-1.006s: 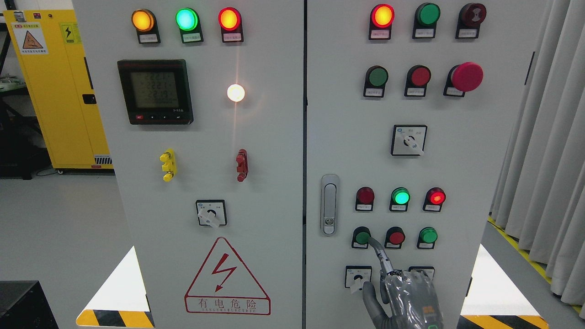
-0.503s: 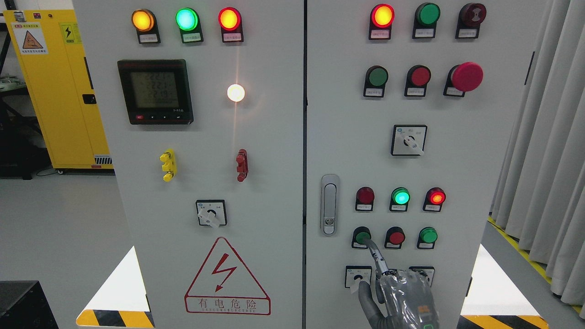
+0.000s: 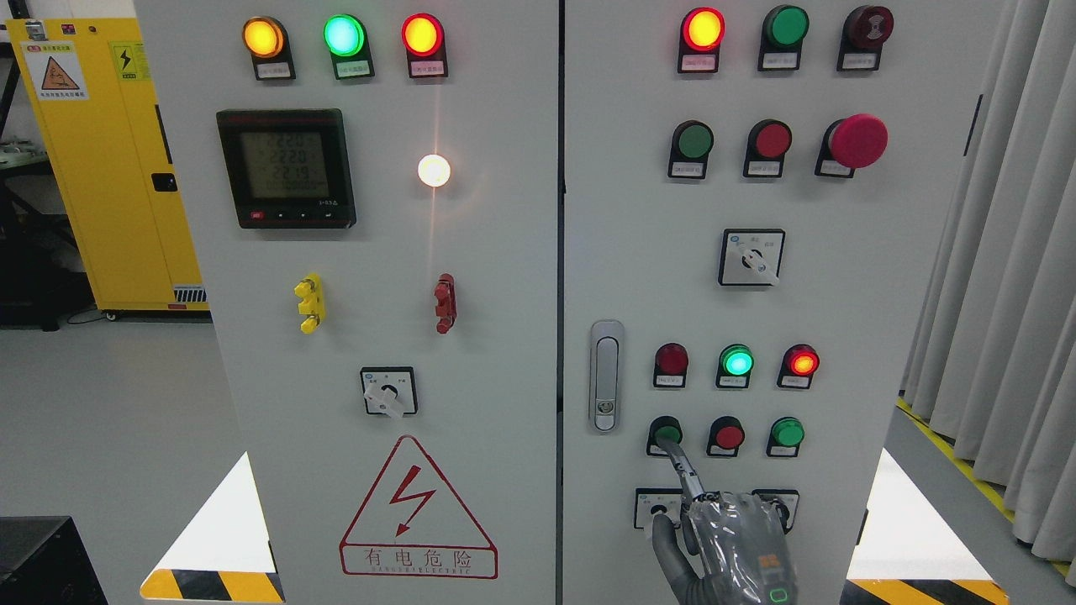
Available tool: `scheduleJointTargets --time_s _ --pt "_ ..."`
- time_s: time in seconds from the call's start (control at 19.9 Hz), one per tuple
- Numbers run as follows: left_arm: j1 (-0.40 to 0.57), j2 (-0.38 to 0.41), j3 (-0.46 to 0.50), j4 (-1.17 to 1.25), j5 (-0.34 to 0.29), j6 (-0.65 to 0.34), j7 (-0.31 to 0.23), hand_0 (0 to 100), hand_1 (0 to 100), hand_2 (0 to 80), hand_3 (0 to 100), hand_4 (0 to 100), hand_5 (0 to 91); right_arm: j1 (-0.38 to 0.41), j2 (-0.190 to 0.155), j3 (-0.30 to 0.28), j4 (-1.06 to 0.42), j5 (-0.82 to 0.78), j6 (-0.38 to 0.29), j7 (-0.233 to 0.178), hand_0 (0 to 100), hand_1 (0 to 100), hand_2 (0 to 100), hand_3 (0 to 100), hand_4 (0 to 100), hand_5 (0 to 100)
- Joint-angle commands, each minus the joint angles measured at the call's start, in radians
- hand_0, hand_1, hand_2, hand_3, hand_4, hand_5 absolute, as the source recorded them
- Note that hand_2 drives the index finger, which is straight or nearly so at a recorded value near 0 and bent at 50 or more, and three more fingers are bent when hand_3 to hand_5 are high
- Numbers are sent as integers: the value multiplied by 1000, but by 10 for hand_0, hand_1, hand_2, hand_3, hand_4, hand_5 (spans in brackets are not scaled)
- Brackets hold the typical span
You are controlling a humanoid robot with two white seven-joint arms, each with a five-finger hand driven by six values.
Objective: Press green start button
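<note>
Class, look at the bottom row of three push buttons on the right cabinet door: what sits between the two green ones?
In the head view, a red push button sits between the left green button, which the right hand points at, and the right green button.

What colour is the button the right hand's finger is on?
Green. In the head view, the right hand has its index fingertip on the green button, lower right door.
</note>
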Motion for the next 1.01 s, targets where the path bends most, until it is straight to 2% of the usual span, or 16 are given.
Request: scheduleJointTargets --time_s 0.0,0.96 --pt "0 0 0 0 0 0 1 120 556 0 0 0 0 -16 0 -6 23 -7 2 4 756 871 0 1000 1000 1000" --pt "0 0 0 0 -1 0 1 120 556 0 0 0 0 -12 7 -4 49 -13 1 -1 763 866 0 1000 1000 1000"
